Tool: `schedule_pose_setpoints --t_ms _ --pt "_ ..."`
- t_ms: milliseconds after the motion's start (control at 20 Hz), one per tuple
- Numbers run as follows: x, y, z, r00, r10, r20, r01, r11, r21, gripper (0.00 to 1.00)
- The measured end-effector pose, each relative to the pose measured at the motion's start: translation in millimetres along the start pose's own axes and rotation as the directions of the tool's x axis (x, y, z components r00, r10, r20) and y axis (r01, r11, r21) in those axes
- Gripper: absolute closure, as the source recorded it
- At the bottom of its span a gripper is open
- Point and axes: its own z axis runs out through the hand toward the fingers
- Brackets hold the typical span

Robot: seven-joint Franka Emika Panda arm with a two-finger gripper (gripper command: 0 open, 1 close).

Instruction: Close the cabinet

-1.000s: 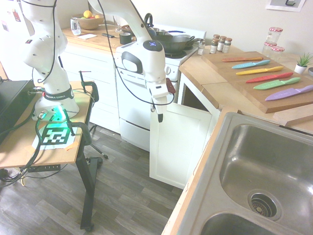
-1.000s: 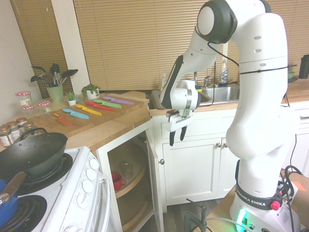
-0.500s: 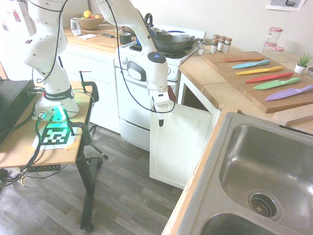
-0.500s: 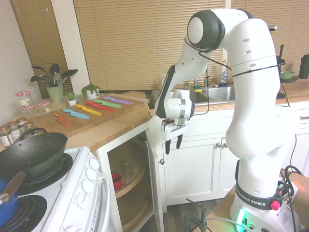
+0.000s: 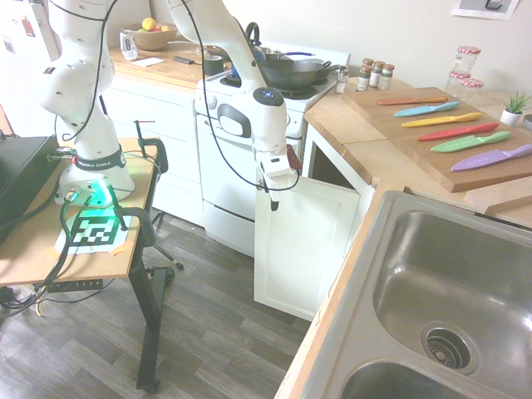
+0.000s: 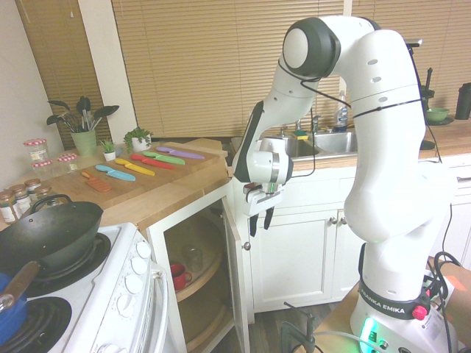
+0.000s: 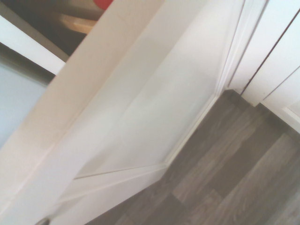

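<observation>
From left to right in the second exterior view, small jars (image 6: 21, 198) stand on the wooden countertop (image 6: 168, 201), behind a black wok (image 6: 55, 232). The wok sits on the stove (image 6: 110, 294), by its edge next to the countertop, and a blue pot (image 6: 16, 307), partly out of view, is nearer the camera. A green pot of utensils (image 6: 85, 142) stands toward the back of the countertop, with two small plants (image 6: 137, 137) beside it.

On the cutting board (image 6: 103, 193), an orange utensil (image 6: 96, 183) lies nearest the stove. Then come the blue knife (image 6: 115, 173), yellow knife (image 6: 135, 168), red knife (image 6: 152, 162), green knife (image 6: 164, 157) and purple knife (image 6: 181, 152), the last toward the board's far end.

The cabinet (image 6: 199, 254) is in the corner under the countertop, between the stove and the sink cabinets. It is open: its white door (image 6: 236, 272) stands swung outward, with a round knob (image 6: 246, 245) near the upper corner of its free edge. Red mugs (image 6: 179, 276) and a clear glass (image 6: 193, 258) are on the shelf inside.

The claw (image 6: 261, 223) points down near the upper part of the door, its two dark fingers spread with nothing between them. Whether it touches the door cannot be told. Farther right are the sink (image 6: 338, 141) and the white sink cabinets (image 6: 294, 257).
</observation>
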Motion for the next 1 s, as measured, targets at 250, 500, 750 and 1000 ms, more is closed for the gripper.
schedule_pose_setpoints --t_ms 250,500,750,1000 --pt "2 -9 0 0.998 0.015 -0.053 -0.016 0.999 -0.030 1.00" --pt "3 -12 2 0.996 0.021 -0.089 -0.027 0.998 -0.064 1.00" --pt "0 -21 3 0.995 0.014 -0.100 -0.022 0.997 -0.080 1.00" --pt "2 -40 -2 0.993 -0.002 -0.120 -0.008 0.996 -0.087 1.00"
